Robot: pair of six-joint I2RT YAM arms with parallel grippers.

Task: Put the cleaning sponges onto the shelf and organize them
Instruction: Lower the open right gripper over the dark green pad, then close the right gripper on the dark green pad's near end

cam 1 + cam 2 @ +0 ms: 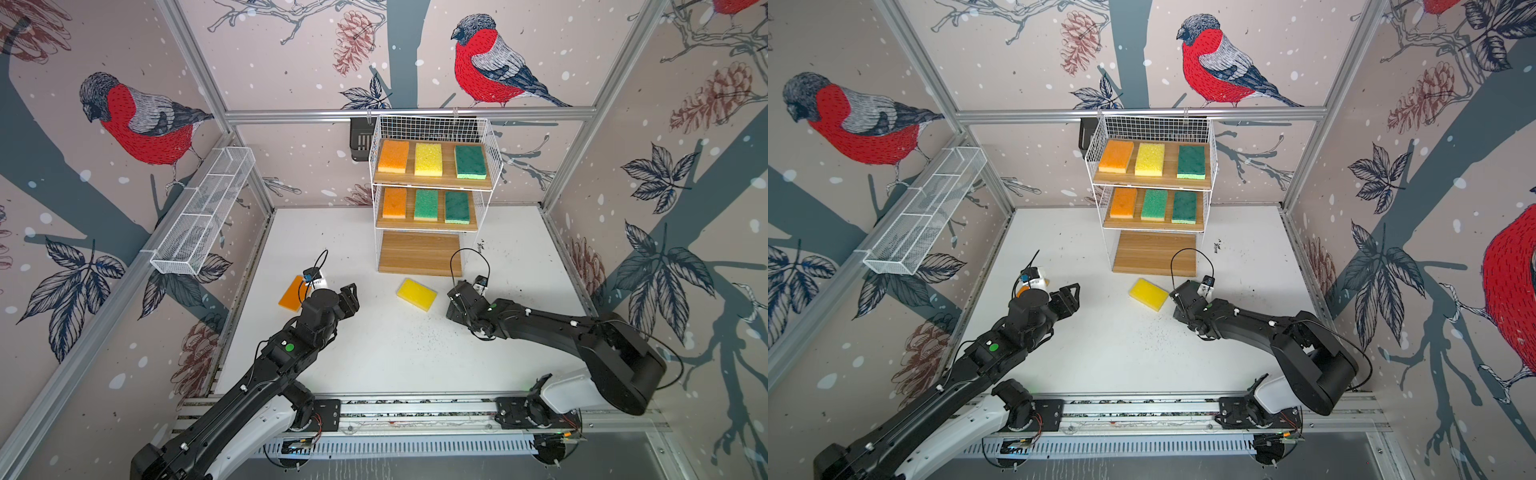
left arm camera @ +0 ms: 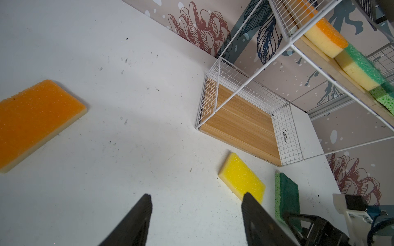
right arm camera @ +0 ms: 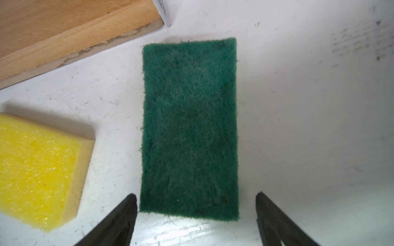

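The shelf [image 1: 419, 253] stands at the back of the table; its top and middle boards each carry three sponges and its bottom board is bare. On the table lie an orange sponge [image 1: 289, 297] at the left, a yellow sponge [image 1: 417, 294] in front of the shelf, and a dark green sponge [image 3: 189, 127] beside the yellow one. My right gripper [image 3: 196, 197] points down, open, its fingers either side of the green sponge's near end without touching it; the arm hides this sponge in both top views. My left gripper [image 1: 351, 297] hangs open and empty between the orange and yellow sponges.
A long white mesh trough [image 1: 203, 212] hangs on the left wall. A small black basket [image 1: 359, 139] sits behind the shelf's top left corner. An aluminium rail [image 1: 415, 409] carrying both arm bases runs along the table's front edge. Dark specks dot the table.
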